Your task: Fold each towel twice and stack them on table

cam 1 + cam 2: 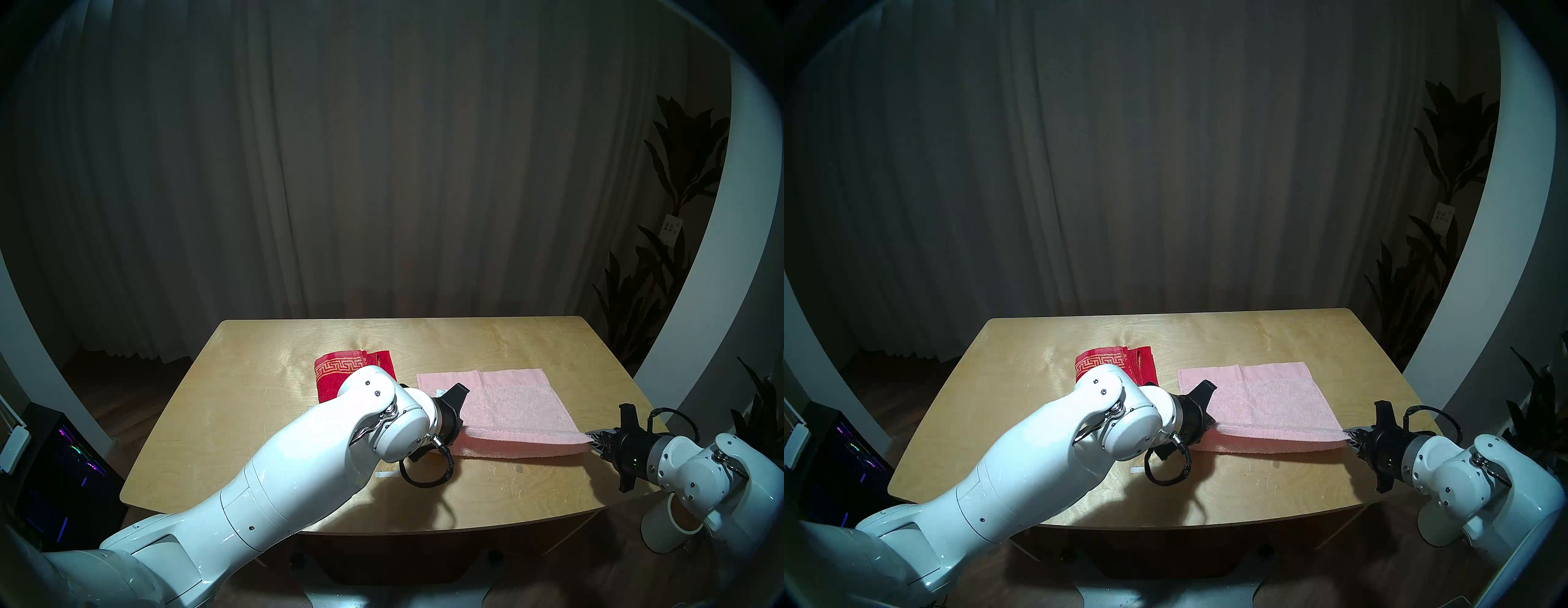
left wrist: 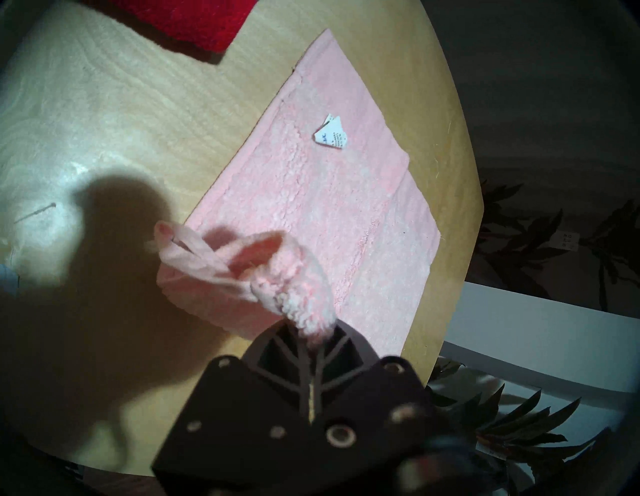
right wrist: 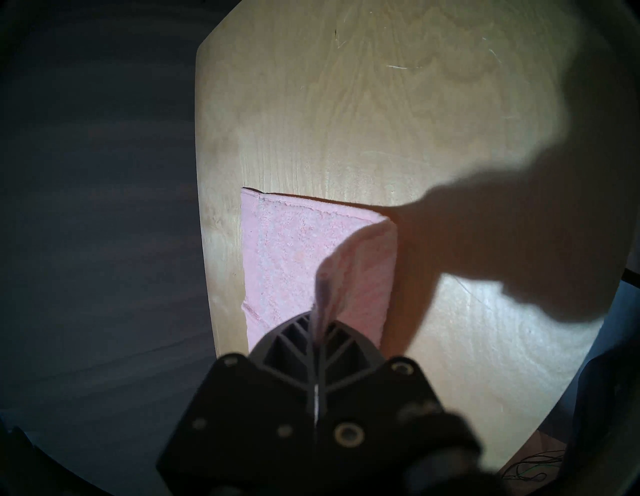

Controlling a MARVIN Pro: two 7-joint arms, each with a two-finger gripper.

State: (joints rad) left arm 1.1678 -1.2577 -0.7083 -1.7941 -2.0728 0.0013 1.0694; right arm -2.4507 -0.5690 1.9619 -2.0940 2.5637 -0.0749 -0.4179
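The bench carried both towels. The pink towel lay right of centre, its near edge lifted. The folded red towel lay just left. The left gripper and right gripper each clamped a near corner.

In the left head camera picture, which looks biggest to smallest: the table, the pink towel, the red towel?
1. Table, by far the largest.
2. Pink towel, spread out, its near edge lifted.
3. Red towel, folded and partly hidden behind the left arm, so its full size is unsure.
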